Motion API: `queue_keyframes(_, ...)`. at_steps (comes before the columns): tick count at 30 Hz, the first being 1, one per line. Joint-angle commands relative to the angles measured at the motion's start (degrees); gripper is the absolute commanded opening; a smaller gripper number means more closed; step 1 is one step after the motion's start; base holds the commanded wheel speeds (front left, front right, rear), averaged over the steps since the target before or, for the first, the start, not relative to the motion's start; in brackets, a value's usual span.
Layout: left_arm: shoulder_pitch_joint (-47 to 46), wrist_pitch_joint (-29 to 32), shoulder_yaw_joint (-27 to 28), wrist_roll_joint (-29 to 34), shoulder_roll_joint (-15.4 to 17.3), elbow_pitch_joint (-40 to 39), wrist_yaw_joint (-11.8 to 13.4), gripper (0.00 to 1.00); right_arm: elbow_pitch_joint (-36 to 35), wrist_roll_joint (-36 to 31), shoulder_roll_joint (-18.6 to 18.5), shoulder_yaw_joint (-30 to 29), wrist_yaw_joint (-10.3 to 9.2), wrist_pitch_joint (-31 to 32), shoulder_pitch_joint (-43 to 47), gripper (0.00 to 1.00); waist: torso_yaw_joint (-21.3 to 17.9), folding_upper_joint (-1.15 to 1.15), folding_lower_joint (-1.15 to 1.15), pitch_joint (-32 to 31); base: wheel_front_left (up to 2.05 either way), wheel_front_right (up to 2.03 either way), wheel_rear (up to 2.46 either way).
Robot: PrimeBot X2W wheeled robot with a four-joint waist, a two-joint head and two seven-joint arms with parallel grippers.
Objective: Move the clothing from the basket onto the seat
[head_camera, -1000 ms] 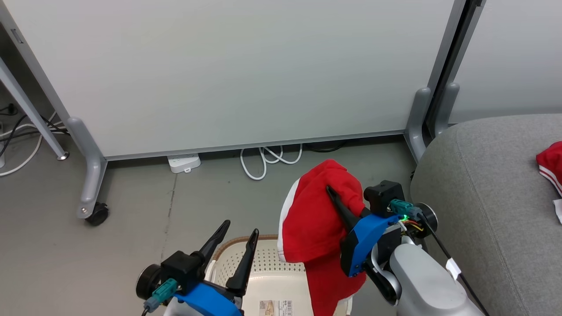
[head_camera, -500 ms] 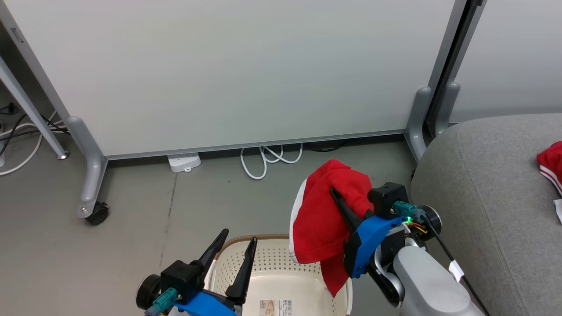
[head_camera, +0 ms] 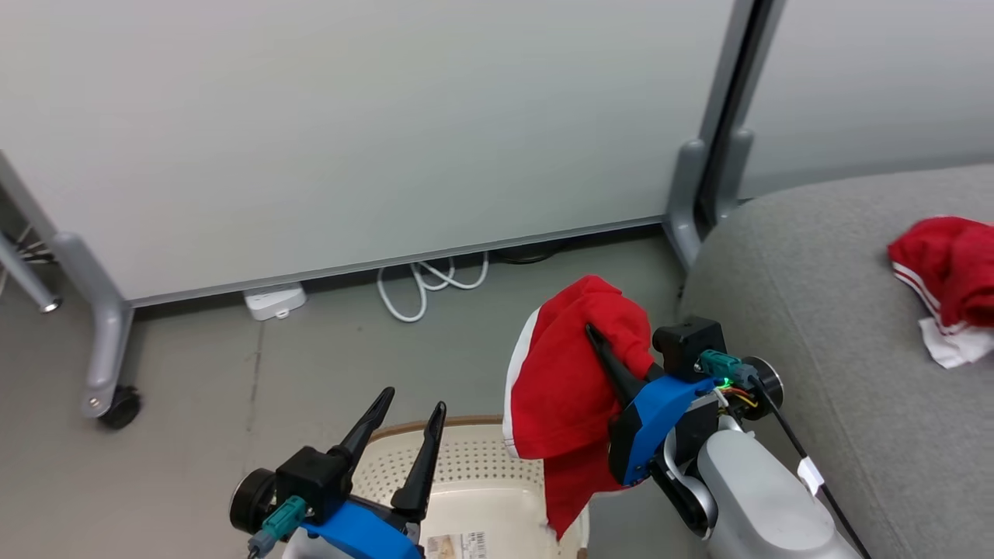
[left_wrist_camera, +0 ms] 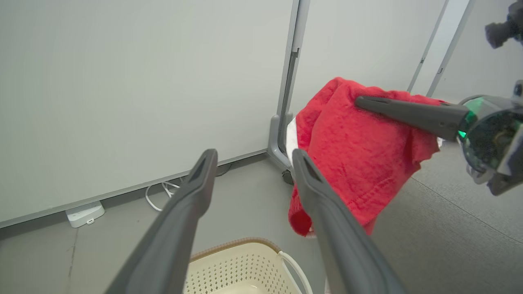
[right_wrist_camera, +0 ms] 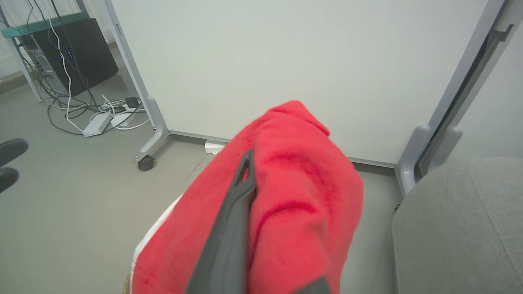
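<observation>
My right gripper (head_camera: 602, 341) is shut on a bright red garment (head_camera: 567, 388) with a white edge band, held in the air above the right rim of the cream perforated basket (head_camera: 466, 473). The cloth drapes over the fingers (right_wrist_camera: 233, 216) and hangs down toward the basket. The same red garment (left_wrist_camera: 359, 147) hangs past my left gripper's fingers. My left gripper (head_camera: 411, 407) stands open above the basket's left part, nothing between its fingers. A second red garment (head_camera: 943, 268) with a white striped band lies on the grey seat (head_camera: 815, 310) at the right.
A pale partition panel (head_camera: 349, 132) on castor feet (head_camera: 116, 404) stands behind, with a white power strip (head_camera: 272, 301) and coiled white cable (head_camera: 419, 283) on the grey floor beneath it. More cables and a dark box (right_wrist_camera: 77, 53) lie far left.
The head camera has swung right, bringing more of the seat and the garment on it into view. The held garment has edged toward the seat.
</observation>
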Motion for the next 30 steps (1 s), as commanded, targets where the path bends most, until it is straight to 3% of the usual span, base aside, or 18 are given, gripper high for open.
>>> queue_keyframes(1,-0.8,-0.2,0.4,0.4,0.1,-0.3,-0.2,1.00,-0.3,-0.2,0.0,-0.1,-0.06,0.0,0.4,0.00,-2.7,0.00,0.00,0.3,0.00,0.00,0.00)
queue_keyframes(17,-2.3,-0.2,-0.6,0.4,0.7,-0.5,-0.2,1.00,-0.6,-0.6,-0.1,-1.0,-0.05,-0.1,0.6,0.00,-18.8,0.00,0.00,1.7,0.00,0.00,0.00)
queue_keyframes(30,-3.1,-0.2,-1.2,0.1,0.8,-0.2,-0.2,1.00,-1.3,-0.8,0.0,-2.4,-0.05,-0.1,1.3,0.00,-24.6,0.00,0.00,2.7,0.00,0.00,0.00)
